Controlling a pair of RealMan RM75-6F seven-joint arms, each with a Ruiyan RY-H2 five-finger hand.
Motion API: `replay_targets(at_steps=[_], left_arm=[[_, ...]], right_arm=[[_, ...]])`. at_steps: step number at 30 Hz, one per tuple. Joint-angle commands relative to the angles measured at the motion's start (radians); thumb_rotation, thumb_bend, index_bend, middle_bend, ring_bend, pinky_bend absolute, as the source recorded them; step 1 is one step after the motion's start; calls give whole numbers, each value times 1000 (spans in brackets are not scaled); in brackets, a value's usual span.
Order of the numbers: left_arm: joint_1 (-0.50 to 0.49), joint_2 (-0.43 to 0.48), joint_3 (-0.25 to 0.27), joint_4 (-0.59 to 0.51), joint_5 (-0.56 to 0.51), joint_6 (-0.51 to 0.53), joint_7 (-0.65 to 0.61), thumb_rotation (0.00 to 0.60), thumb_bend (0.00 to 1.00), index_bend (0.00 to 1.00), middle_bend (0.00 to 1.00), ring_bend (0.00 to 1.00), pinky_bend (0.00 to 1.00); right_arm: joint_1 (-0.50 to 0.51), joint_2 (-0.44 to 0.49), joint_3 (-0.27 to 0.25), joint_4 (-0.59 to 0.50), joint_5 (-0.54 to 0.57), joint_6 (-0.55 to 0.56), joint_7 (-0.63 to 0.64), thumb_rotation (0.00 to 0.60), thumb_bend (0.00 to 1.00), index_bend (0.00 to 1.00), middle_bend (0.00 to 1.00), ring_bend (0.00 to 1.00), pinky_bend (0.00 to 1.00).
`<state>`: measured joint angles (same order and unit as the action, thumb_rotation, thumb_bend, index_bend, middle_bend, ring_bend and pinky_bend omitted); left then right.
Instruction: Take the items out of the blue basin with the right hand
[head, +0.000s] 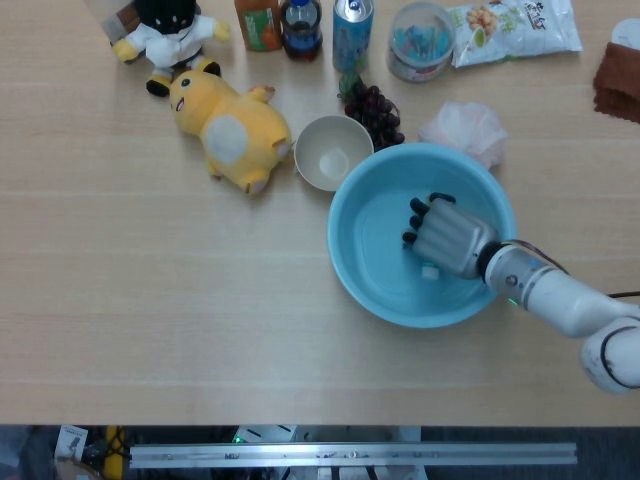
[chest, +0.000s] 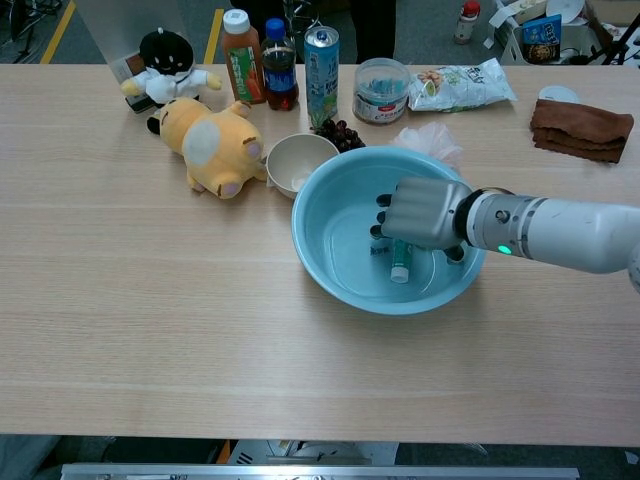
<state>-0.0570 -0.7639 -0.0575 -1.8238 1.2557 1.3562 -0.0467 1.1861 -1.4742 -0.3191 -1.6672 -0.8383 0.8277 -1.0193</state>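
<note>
The blue basin (head: 372, 262) (chest: 335, 250) sits right of the table's middle. My right hand (head: 447, 237) (chest: 420, 213) is low inside it, back upward, fingers curled down over a small green tube with a white cap. Only the tube's capped end (head: 430, 270) (chest: 400, 270) sticks out from under the hand, still lying on the basin floor. Whether the fingers grip the tube cannot be told. A small yellow item seen earlier in the basin is now hidden by the hand. The left hand is in neither view.
A white bowl (head: 332, 152) touches the basin's far-left rim, with dark grapes (head: 375, 110) and a crumpled plastic bag (head: 462, 128) behind it. A yellow plush (head: 230, 130) lies to the left. Bottles, a can (chest: 321, 62) and snack packs line the back; a brown cloth (chest: 580, 128) lies far right.
</note>
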Motion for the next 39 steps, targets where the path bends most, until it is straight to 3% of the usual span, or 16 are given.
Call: replay_targets(at_steps=[1, 17, 39], left_arm=[[1, 0, 0, 1, 0, 1, -2, 600, 370, 260, 261, 251, 257], [10, 5, 5, 10, 4, 6, -14, 600, 369, 260, 261, 251, 257], [28, 5, 4, 19, -5, 27, -24, 600, 370, 260, 261, 251, 257]], right_arm=[[-10, -13, 0, 13, -9, 9, -9, 600, 28, 195, 258, 128, 349], [-78, -87, 36, 106, -67, 43, -17, 600, 32, 195, 258, 128, 349], [-116, -205, 148, 216, -113, 39, -14, 600, 77, 228, 264, 147, 351]])
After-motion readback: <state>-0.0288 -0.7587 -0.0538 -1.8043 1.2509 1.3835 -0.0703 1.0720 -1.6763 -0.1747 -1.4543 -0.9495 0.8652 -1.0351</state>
